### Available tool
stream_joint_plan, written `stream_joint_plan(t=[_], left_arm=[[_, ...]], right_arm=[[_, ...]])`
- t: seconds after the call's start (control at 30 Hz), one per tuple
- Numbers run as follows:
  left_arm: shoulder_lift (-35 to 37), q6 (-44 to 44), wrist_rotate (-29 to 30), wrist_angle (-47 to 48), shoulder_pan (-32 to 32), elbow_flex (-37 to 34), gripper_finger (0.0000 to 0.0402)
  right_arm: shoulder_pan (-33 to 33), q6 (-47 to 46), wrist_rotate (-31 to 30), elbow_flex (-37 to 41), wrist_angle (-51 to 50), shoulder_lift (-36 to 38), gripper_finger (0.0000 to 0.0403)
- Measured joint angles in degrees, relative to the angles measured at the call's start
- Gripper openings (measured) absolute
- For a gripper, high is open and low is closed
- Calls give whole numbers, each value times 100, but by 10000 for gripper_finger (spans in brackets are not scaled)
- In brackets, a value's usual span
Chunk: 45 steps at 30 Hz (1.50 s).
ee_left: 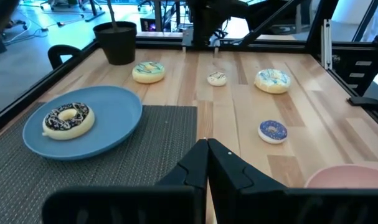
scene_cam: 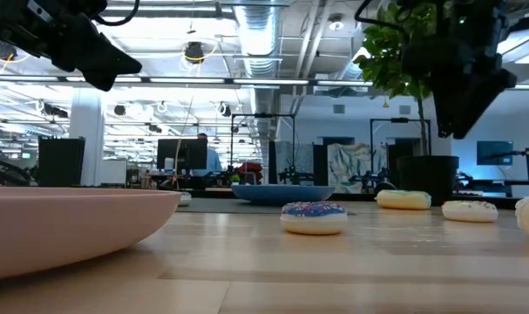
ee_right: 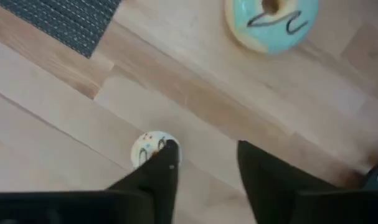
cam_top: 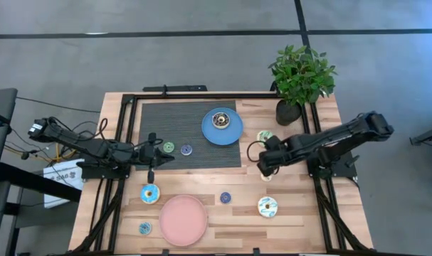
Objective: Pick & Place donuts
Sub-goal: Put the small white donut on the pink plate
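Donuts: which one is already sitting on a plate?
Only the dark brown donut, on the blue plate at the mat's far edge. All the others lie on the bare table or the mat.

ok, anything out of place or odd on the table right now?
Nothing spilled, tipped or damaged. One dark brown donut sits on the blue plate; the pink plate is bare. The other donuts lie flat, scattered over mat and wood. The right gripper hangs open just beside a small tan donut.

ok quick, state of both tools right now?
Left tool: closed, empty, over the mat edge.
Right tool: open, holding nothing, above the table by a small cream donut.
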<state>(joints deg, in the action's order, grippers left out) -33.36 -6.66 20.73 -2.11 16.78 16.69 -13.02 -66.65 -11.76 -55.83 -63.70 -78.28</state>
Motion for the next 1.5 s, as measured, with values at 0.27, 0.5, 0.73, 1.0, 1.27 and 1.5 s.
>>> stream_joint_plan(t=[0.27,0.5,0.73,1.0,1.27,1.5], left_arm=[[0,-74,0,7,0,0,0],[0,-105,-2,11,0,0,0],[0,-109,-2,9,0,0,0],[0,-160,1,9,0,0,0],[0,-210,55,7,1,1,0],[0,-210,59,9,0,2,0]], right_arm=[[-278,-498,444,-2,478,-717,315],[-342,-465,601,-2,784,-1370,374],[-151,-384,1003,532,1820,-1580,356],[-112,-490,1049,920,2121,-1425,323],[-107,-398,1153,925,2271,-1425,293],[-109,-336,1176,925,2295,-1425,270]])
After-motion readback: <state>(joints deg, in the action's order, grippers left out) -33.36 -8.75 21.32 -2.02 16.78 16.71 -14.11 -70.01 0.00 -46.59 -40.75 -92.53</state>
